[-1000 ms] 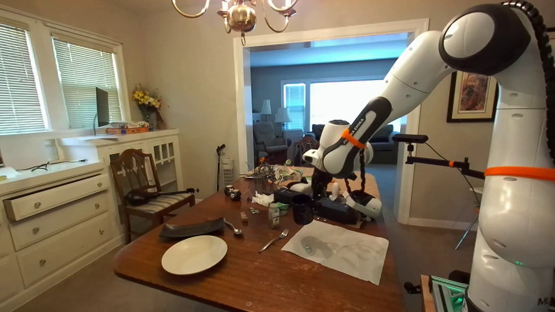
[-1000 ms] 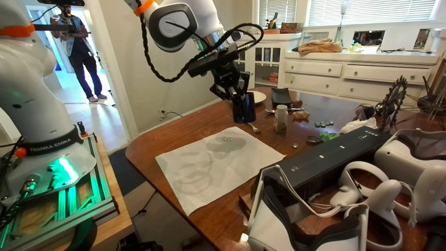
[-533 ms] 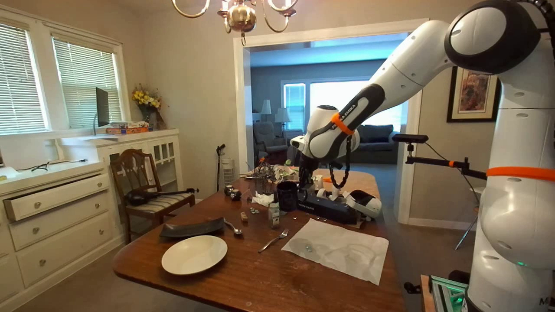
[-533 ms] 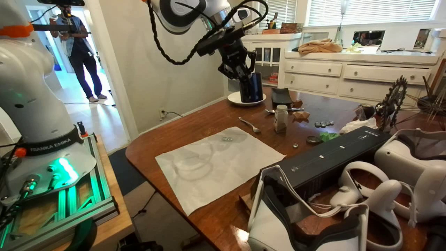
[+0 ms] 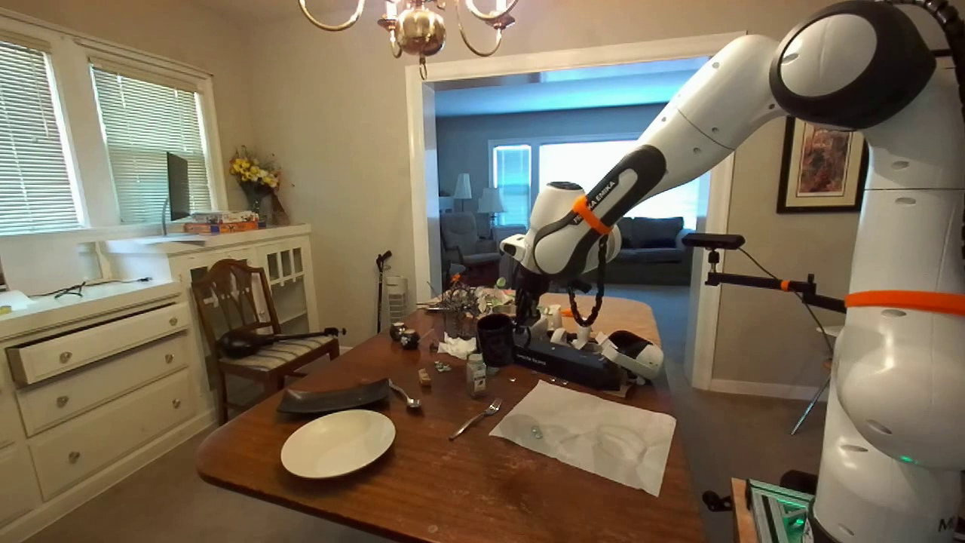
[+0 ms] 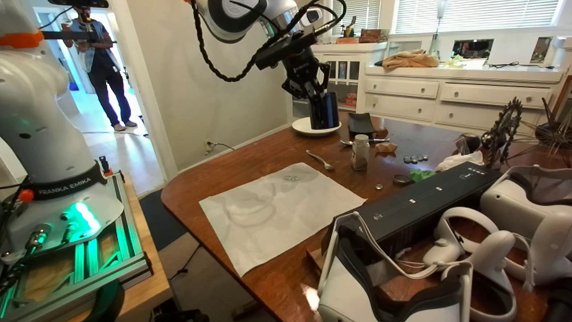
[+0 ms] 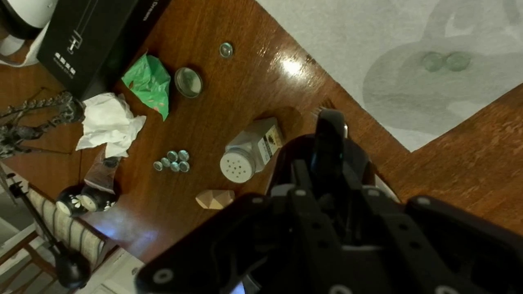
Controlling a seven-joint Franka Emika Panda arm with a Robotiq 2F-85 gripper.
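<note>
Your gripper (image 6: 319, 103) is closed on a dark cup (image 6: 330, 112), a smooth, glossy cylinder held nearly upright in the air above the scuffed wooden tabletop (image 5: 482, 490). The cup's interior is too dark for you to make out. In the wrist view, next to the gripper, stands a squarish shaker (image 7: 255, 149) with a label and a round, perforated white lid; what it holds cannot be told. Near the shaker lie a faceted, wood-coloured block (image 7: 215, 199), a cluster of glass pebbles (image 7: 172, 156), a crinkled green wrapper (image 7: 151, 81) and a crumpled white tissue (image 7: 108, 120). Across from them, a thin, matte white sheet (image 7: 367, 32) bears two clear glass pebbles (image 7: 433, 61). In an exterior view you have a shallow, round white plate (image 5: 338, 443), a long, gently curved black tray (image 5: 332, 398), a metal spoon (image 5: 409, 400) beside the tray, and a metal fork (image 5: 475, 421) lying between the plate and the sheet.
</note>
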